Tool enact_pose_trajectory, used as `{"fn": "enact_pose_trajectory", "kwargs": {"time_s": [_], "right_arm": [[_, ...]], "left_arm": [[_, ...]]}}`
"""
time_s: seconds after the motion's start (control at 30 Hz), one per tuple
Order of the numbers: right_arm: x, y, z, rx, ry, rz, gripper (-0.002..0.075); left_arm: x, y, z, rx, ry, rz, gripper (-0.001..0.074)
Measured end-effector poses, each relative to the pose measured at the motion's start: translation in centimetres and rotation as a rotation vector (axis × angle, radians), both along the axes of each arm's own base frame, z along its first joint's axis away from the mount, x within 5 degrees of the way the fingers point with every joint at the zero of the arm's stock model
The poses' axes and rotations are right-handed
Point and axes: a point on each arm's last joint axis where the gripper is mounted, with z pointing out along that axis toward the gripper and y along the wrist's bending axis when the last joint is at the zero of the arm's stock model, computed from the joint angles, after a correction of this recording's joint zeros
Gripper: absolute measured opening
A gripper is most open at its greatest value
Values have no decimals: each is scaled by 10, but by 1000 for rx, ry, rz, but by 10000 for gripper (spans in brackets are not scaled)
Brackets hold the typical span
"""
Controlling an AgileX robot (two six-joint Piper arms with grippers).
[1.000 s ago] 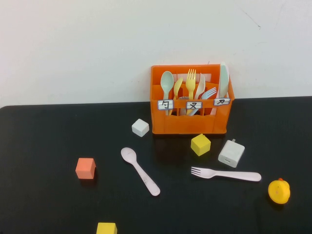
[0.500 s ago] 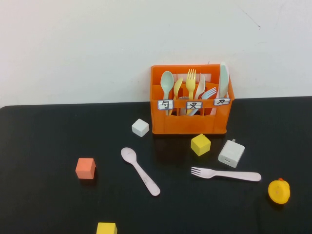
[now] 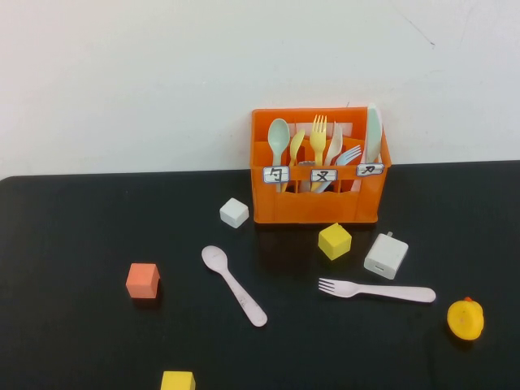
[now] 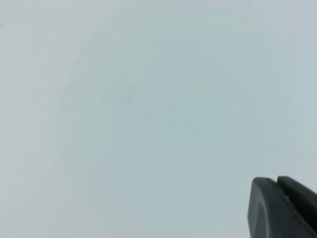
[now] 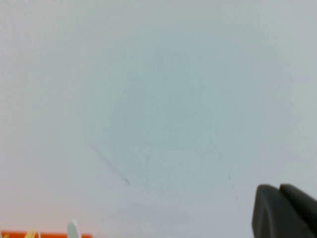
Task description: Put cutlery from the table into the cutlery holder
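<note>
A pale pink spoon [image 3: 232, 284] lies on the black table [image 3: 73, 227], left of centre, bowl toward the back. A pale pink fork [image 3: 376, 290] lies to its right, tines pointing left. The orange cutlery holder [image 3: 317, 201] stands at the back against the wall and holds a green spoon, a yellow fork and other pale pieces; its top edge shows in the right wrist view [image 5: 44, 234]. Neither arm shows in the high view. My left gripper [image 4: 276, 179] and my right gripper [image 5: 279, 187] face the white wall, jaws together and empty.
On the table lie a white cube [image 3: 234, 212], a yellow cube [image 3: 334, 240], a white charger [image 3: 386, 256], an orange cube [image 3: 143, 280], a yellow duck [image 3: 465, 318] and another yellow cube [image 3: 177, 380] at the front edge.
</note>
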Motion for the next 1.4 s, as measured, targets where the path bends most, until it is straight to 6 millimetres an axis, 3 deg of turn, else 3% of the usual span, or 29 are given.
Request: {"fn": "enact_pose_trajectory", "kwargs": {"time_s": [0.17,0.27,0.47,0.6,0.8,0.97,1.17,1.4], "right_arm": [[-3,0,7,1,-82,5,-2],[-2,1,10,-15,-47,0,-2],[-12,-1,45,-141,29,-55,-2],[-17,-4,70,-135,113,-86,-2],[-1,-8,88,-122,354,-111,-2],[22,-6,80,-143,597,-68,-2],[44,11,58,-172,845,156,-2],[57,28,39,-311,1018,425,-2]], "left_arm": [[1,1,-1,-28,12,-8,-1],[3,0,-1,-62,111,-29,-1],[-3,-3,41,-169,281,-122,-1],[9,-4,58,-177,326,-121,-2],[35,-5,54,-218,441,-118,-2],[58,-11,57,-220,690,-141,-2],[91,-23,76,-129,1035,-195,-1],[142,-48,68,-37,1364,-457,-2]]}}
